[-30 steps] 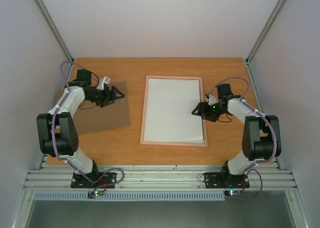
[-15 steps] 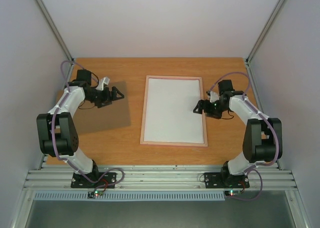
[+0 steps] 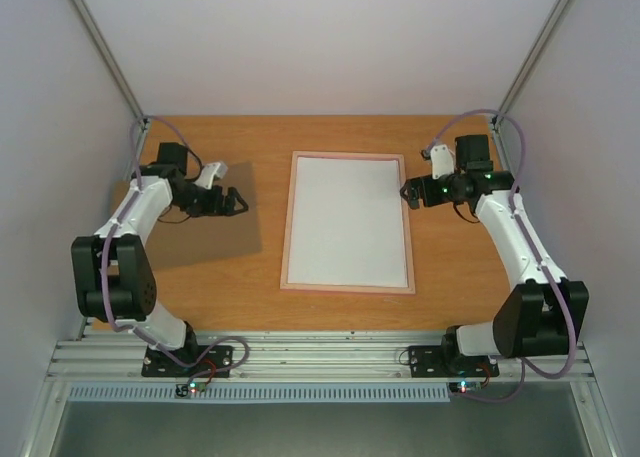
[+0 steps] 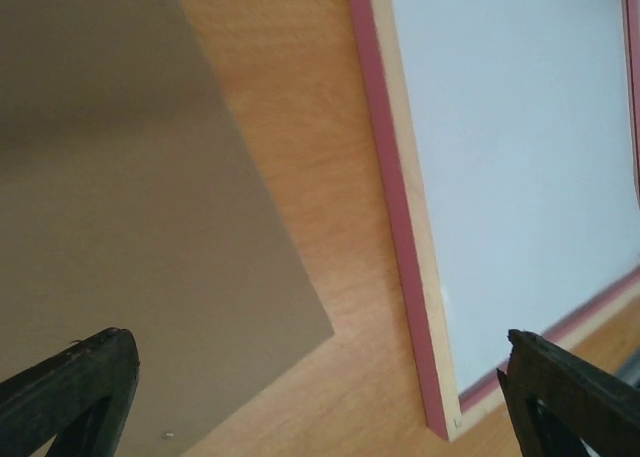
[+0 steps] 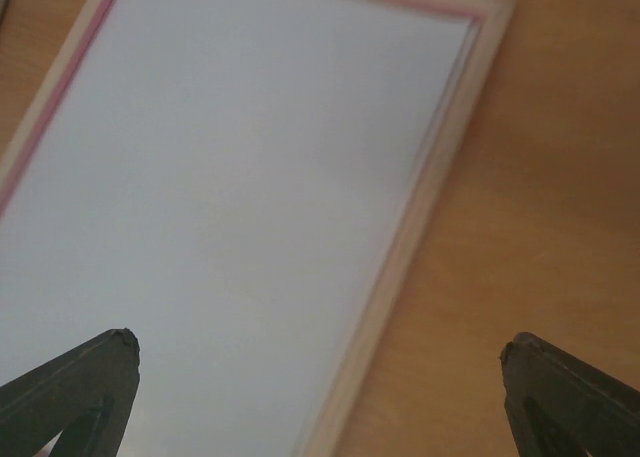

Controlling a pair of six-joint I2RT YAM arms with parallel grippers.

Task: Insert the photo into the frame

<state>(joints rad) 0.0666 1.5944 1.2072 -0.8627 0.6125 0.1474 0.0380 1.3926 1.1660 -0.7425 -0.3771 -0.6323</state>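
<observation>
**At mid-table: frame [image 3: 287, 227] flat, nothing held**

On the wooden table [image 3: 450, 277] the frame lies filled by what may be the photo [image 3: 347, 222], pale side up. Left gripper [image 3: 241, 200] gapes wide above the brown board [image 3: 215, 237]. Right gripper [image 3: 404, 193], equally spread, hovers beside the frame's right rim.

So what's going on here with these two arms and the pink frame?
Nothing is being held right now. The frame lies flat on the table with a white sheet filling it; no printed image shows. The left pincer hovers open over a brown board left of the frame. The right pincer hovers open by the frame's right edge, near its far corner.
</observation>
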